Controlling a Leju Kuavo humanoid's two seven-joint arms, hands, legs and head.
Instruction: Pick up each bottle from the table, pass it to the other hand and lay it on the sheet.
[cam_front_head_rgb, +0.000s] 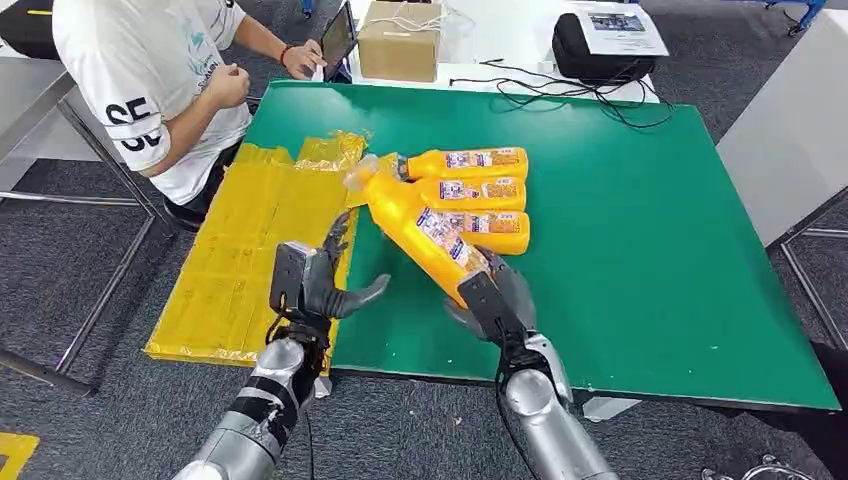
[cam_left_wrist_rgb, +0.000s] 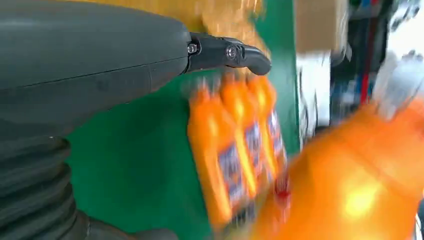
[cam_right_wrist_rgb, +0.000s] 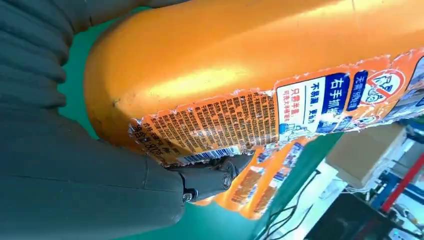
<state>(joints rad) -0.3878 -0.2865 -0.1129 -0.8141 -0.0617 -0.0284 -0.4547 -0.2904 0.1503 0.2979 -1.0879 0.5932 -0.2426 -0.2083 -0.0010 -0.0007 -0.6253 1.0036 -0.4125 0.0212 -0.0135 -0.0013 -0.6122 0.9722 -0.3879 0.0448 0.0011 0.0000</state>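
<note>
While right hand (cam_front_head_rgb: 497, 295) grips orange bottle (cam_front_head_rgb: 420, 228) by base, I see left hand (cam_front_head_rgb: 318, 280) spread, holding nothing, beside bottle's cap end.

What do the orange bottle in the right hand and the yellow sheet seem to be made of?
Held bottle: probably glossy plastic; the right wrist view shows a bright highlight on its smooth body, and a paper-like label with torn edges. Yellow sheet: likely thin plastic film; it shines and is crinkled at its far edge.

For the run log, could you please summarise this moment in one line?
right hand: holds bottle by base | left hand: open beside it | three bottles: lying on table | yellow sheet: bare
</note>
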